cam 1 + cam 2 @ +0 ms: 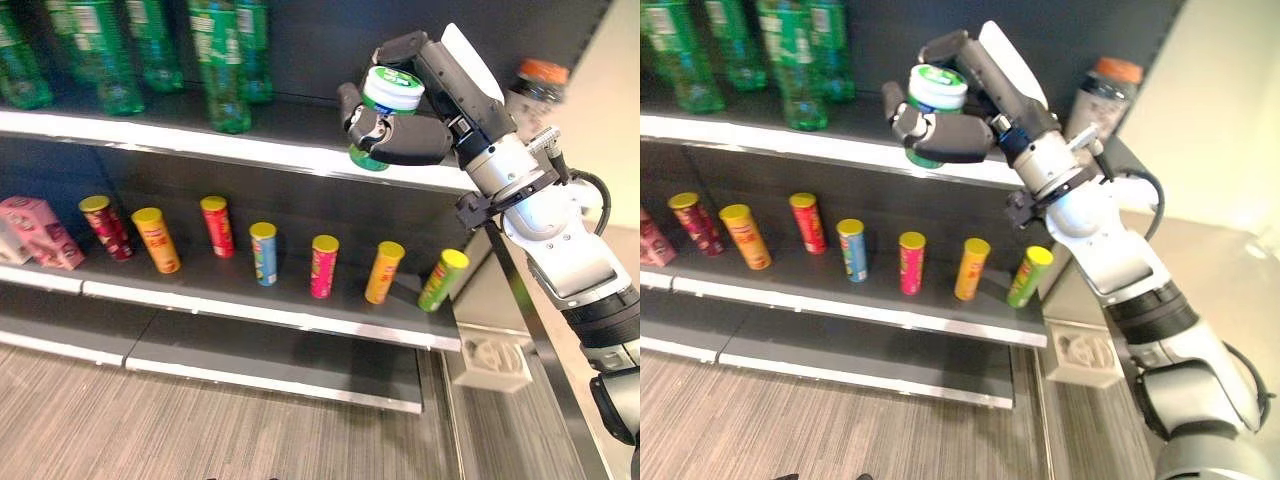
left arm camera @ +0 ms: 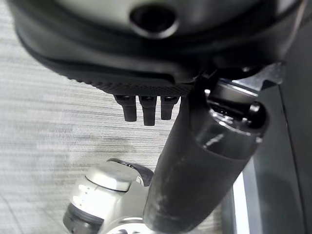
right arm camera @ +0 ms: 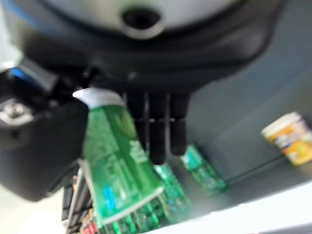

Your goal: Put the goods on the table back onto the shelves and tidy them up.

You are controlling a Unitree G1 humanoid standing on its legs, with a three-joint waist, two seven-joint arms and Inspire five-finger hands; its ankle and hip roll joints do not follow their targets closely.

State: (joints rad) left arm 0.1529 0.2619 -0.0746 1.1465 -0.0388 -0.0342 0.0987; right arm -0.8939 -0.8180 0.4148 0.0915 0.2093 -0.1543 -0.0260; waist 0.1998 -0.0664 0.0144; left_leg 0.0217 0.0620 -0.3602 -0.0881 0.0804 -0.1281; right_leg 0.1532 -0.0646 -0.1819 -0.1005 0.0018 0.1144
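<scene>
Dark shelving unit (image 1: 300, 345) w/ white-edged boards fills the scene; grey striped floor (image 1: 150, 430) below. Upper shelf (image 1: 250, 150) carries a row of green bottles (image 1: 218, 60), upright, toward the left, plus an orange-capped bottle (image 1: 535, 90) at the far right end, partly hidden by the arm. Middle shelf (image 1: 270, 310) holds seven snack tubes (image 1: 263, 253) in a spaced row, all standing, yellow lids up: red, orange, red, blue, pink, orange, green. Pink box (image 1: 42, 232) sits at the left end of that row.

Right hand (image 1: 400, 125) is raised in front of the upper shelf's front edge, fingers and thumb curled round a green canister (image 1: 385, 105) w/ a white-rimmed lid. Canister's long axis approx. vertical, lid end up, base level w/ the shelf lip; can't tell if the base touches the board. Right wrist view shows the same canister (image 3: 119, 165) clamped between thumb side and fingers (image 3: 158, 126), green bottles past it.

Left hand (image 2: 195, 161) shows in its own wrist view over the floor; fingers short and straight, holding nothing.
</scene>
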